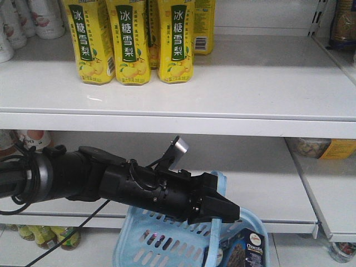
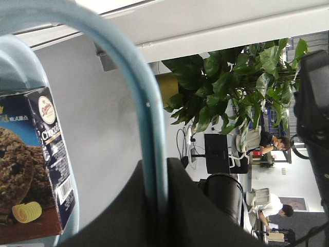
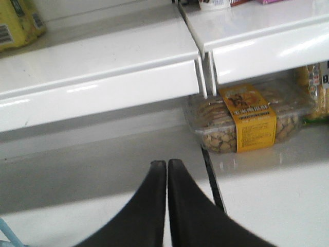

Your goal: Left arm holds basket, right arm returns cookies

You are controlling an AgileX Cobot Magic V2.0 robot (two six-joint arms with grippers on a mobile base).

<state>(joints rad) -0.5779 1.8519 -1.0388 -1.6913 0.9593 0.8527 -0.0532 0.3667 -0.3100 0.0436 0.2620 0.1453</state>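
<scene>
Beneath the left hand (image 1: 225,214), clenched on the handle (image 1: 218,186) of the basket (image 1: 158,245), the cookies (image 1: 253,253) stand inside, not yet lifted; the right hand (image 3: 167,164), closed tight and empty, hovers facing the shelf (image 3: 77,175) ahead. The return looks yet to begin.

ITEM COUNT: SHELF BAY

Yellow-labelled drink bottles (image 1: 129,41): three stood in the front row, with at least one more behind. Light blue basket (image 1: 150,242): one. Cookie carton (image 1: 253,251): one. Clear tub (image 3: 244,121) with yellow label: one. White bottles (image 1: 44,16) at upper left were cropped, so no count could be fixed.
</scene>
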